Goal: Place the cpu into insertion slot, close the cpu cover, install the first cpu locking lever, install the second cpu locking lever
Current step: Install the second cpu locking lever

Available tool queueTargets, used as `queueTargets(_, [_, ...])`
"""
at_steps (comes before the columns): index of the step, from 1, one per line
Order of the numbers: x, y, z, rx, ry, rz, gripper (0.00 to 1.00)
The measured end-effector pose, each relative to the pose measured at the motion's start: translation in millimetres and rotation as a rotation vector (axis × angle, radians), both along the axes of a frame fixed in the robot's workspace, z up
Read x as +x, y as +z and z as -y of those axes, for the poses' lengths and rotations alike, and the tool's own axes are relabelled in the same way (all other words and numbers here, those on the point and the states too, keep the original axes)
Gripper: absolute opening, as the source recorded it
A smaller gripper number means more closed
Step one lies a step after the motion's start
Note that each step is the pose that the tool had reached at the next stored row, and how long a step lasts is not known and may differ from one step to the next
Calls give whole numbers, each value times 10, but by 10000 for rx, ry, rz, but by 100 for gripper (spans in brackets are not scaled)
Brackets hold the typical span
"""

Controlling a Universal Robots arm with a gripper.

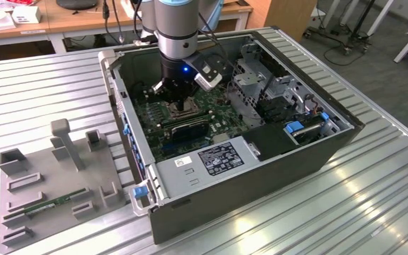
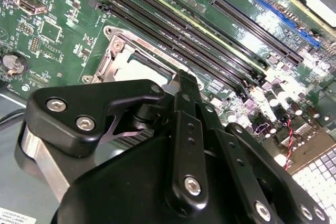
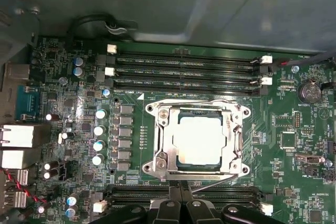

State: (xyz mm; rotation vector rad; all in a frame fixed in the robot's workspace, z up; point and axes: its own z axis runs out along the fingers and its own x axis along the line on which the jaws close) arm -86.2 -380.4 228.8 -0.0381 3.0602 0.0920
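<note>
The cpu [image 3: 199, 140] lies flat in the insertion slot [image 3: 160, 145], cover [image 3: 234, 129] down; my end effector [image 3: 181, 195], fingers together, at its 6 o'clock

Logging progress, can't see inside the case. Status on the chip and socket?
End effector low over the motherboard, beside the socket. Chip seated in the socket, cover down around it. Nothing on top of the chip.
</note>
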Motion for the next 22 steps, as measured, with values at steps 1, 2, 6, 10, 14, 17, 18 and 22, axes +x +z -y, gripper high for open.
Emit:
queueTargets(1, [0,0,0,-1,1,-1,11])
queueTargets(2, [0,0,0,-2,0,-1,11])
queueTargets(6, [-1,-24,0,-1,-1,-168,11])
queueTargets(10, [-1,-24,0,-1,-1,-175,11])
queueTargets(14, [-11,-35,0,2,0,-173,11])
queueTargets(17, [-49,-60,0,0,-1,-175,11])
queueTargets(18, [-62,-70,0,0,-1,-175,11])
queueTargets(22, [-95,-106,0,-1,-1,-175,11])
